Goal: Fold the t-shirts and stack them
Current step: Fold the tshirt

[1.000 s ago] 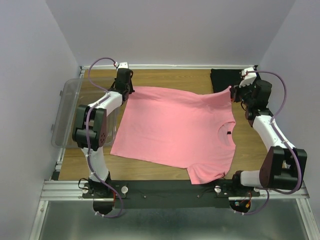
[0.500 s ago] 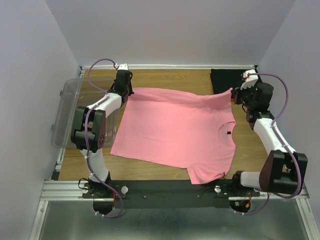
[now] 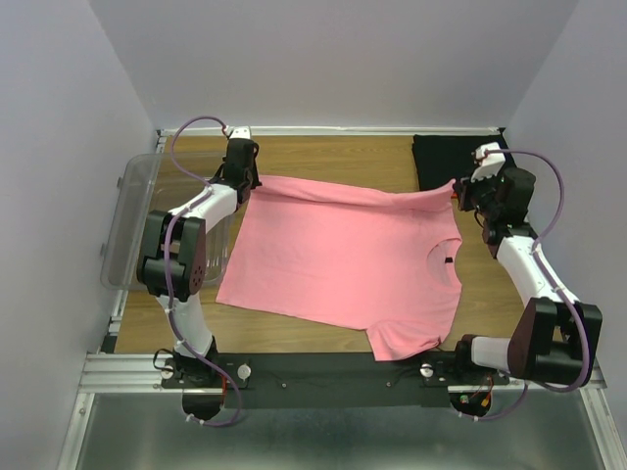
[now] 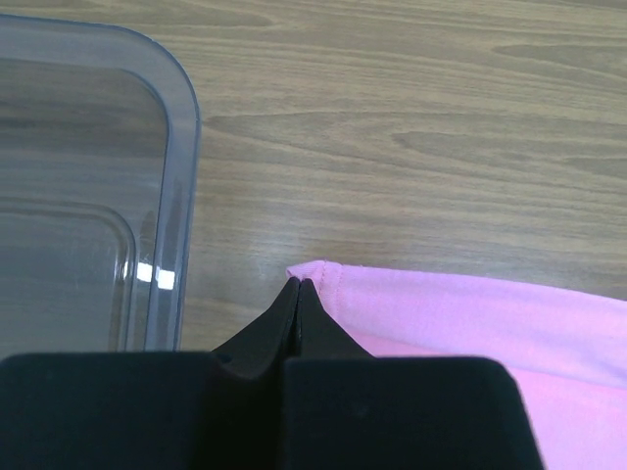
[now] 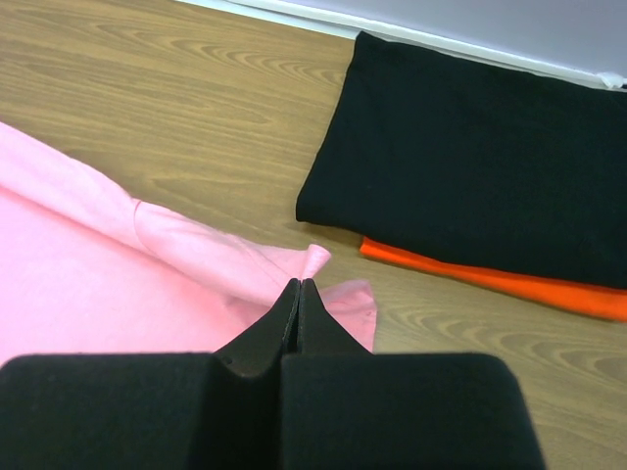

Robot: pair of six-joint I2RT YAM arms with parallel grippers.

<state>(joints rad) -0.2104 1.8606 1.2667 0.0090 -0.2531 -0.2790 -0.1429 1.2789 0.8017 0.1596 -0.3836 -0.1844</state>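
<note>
Step in hand, as I read it: first fold of the pink t-shirt (image 3: pixel 343 259), spread on the wooden desk (image 3: pixel 333 155) just right of the clear plastic tub (image 3: pixel 132 211). The left gripper (image 4: pixel 299 286) has its jaws pinched shut on the hem corner next to the tub. The right gripper (image 5: pixel 299 284) has its jaws shut on the sleeve edge on the side away from the tub.

That back edge is raised and taut btwn the two (a ridge runs along it). Next move prob. calls for both arms to carry it toward the near edge at equal pace, w/o cloth slipping.

The black t-shirt (image 5: pixel 470 147) lies folded atop the orange-red t-shirt (image 5: pixel 509 284), well right of the tub. The cotton looks soft, matte, limp. The tub is glossy w/ rounded corners.
</note>
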